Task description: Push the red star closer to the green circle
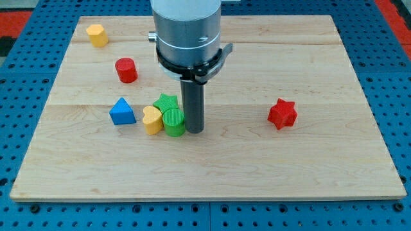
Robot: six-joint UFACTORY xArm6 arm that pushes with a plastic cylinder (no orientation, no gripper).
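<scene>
The red star [282, 114] lies on the wooden board at the view's right of centre. The green circle [173, 122] stands left of centre, touching a yellow heart [152, 119] on its left and a green star [166, 102] behind it. My tip [194, 130] rests on the board right beside the green circle's right side, far to the left of the red star.
A blue triangle [122, 111] sits left of the yellow heart. A red cylinder [126, 70] stands above it and a yellow block [97, 35] lies near the top left corner. The wooden board [321, 167] lies on a blue perforated table.
</scene>
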